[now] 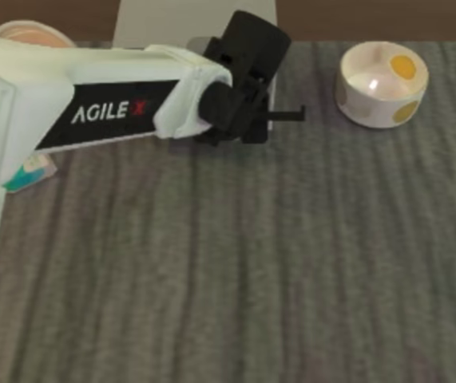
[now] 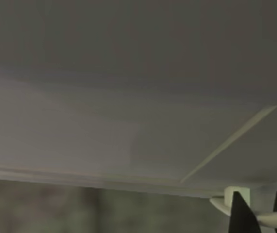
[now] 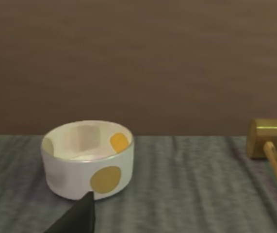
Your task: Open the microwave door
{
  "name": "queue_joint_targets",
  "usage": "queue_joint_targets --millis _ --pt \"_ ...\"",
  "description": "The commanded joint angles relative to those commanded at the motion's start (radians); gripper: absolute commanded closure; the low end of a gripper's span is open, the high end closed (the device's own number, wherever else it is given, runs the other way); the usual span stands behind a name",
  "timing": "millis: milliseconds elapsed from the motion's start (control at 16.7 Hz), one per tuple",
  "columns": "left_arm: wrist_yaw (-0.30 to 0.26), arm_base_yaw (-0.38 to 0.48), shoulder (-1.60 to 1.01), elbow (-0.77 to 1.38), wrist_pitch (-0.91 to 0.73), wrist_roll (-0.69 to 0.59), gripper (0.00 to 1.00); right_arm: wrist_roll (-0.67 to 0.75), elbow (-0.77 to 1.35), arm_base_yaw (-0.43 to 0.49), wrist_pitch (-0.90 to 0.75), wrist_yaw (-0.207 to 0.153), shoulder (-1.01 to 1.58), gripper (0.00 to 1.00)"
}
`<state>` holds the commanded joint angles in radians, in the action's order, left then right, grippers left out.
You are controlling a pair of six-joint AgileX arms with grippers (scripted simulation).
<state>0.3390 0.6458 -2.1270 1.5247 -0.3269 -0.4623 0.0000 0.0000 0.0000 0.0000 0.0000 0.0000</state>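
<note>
The microwave stands at the table's back edge, left of centre, and only its pale top shows from above. My left arm reaches across to its front, where my left gripper sits. The microwave door fills the left wrist view as a slanted grey panel. Its pale handle lies between the two dark fingertips, and my left gripper is still open around it. My right gripper is parked at the right edge of the table. Only one dark fingertip of it shows, with nothing held.
A white bowl with yellow dots stands at the back right. Another bowl peeks out at the back left. A small teal and white object lies under my left arm. A wooden mallet lies far right.
</note>
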Motion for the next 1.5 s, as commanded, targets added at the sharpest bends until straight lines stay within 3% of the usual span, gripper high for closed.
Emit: queue_joint_targets --millis 1500 --pt "-0.031 -0.006 0.035 -0.057 0.036 0.044 1.0 0.0 0.0 0.0 0.0 0.0 0.0 0.0"
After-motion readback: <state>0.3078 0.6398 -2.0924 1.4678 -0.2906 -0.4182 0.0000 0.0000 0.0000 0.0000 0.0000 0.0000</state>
